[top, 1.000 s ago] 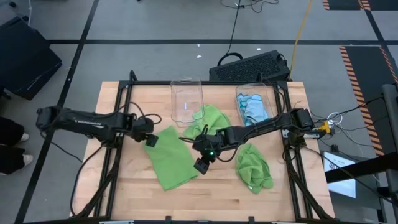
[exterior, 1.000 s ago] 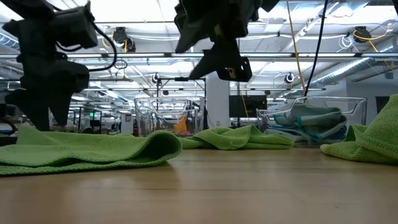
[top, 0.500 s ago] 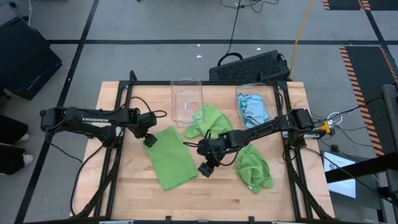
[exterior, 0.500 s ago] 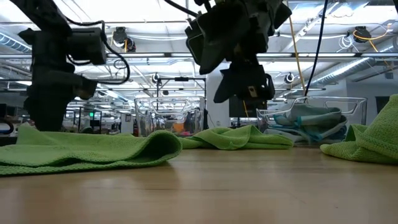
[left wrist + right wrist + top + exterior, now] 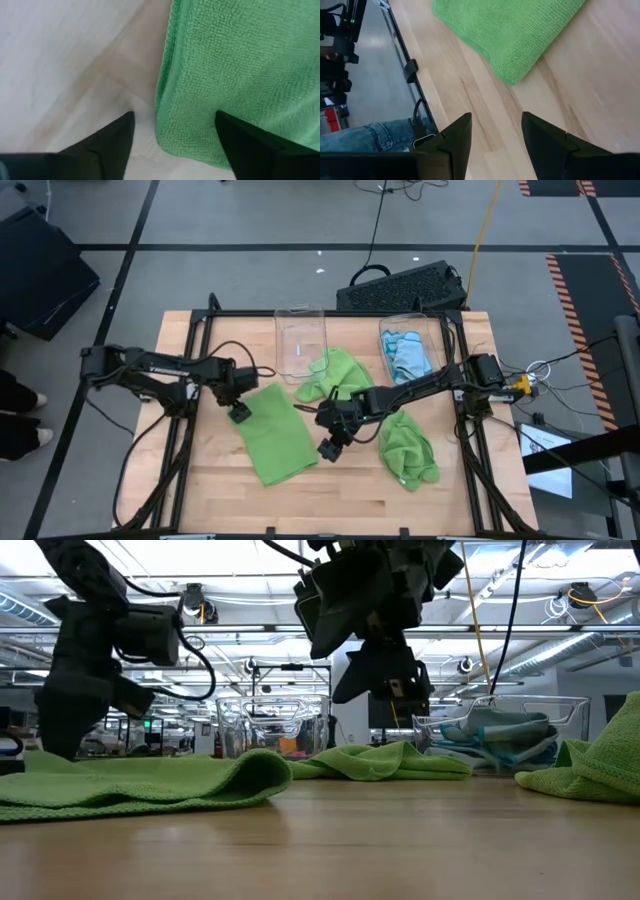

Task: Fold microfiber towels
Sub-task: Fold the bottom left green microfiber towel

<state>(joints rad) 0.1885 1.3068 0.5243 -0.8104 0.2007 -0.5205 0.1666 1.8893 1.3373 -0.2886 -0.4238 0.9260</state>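
A folded lime green towel (image 5: 272, 436) lies flat on the wooden table, left of the middle. My left gripper (image 5: 240, 413) points down at its far left corner, open. In the left wrist view one finger (image 5: 107, 145) stands over bare wood and the other (image 5: 250, 145) over the cloth, astride the towel's folded edge (image 5: 167, 120). My right gripper (image 5: 328, 448) hangs open above the table (image 5: 385, 690) beside the towel's right edge (image 5: 512, 75), nothing between its fingers. Two more green towels lie crumpled, one by the bins (image 5: 336, 374) and one at the right (image 5: 410, 448). My left gripper stands astride the green towel's folded edge at its far left corner; I cannot tell whether the fingertips touch the cloth or the table.
Two clear bins stand at the far side: an empty one (image 5: 300, 340) and one with light blue towels (image 5: 405, 355). A black frame (image 5: 200, 330) runs around the table. A person's leg (image 5: 370, 135) shows beyond the table's edge. Bare wood lies along the near edge.
My left gripper has come down onto the towel's far left corner, a little toward the near edge, and has rolled about its own axis while its arm reached farther in. My right gripper has sunk slightly. The towels lie as they were.
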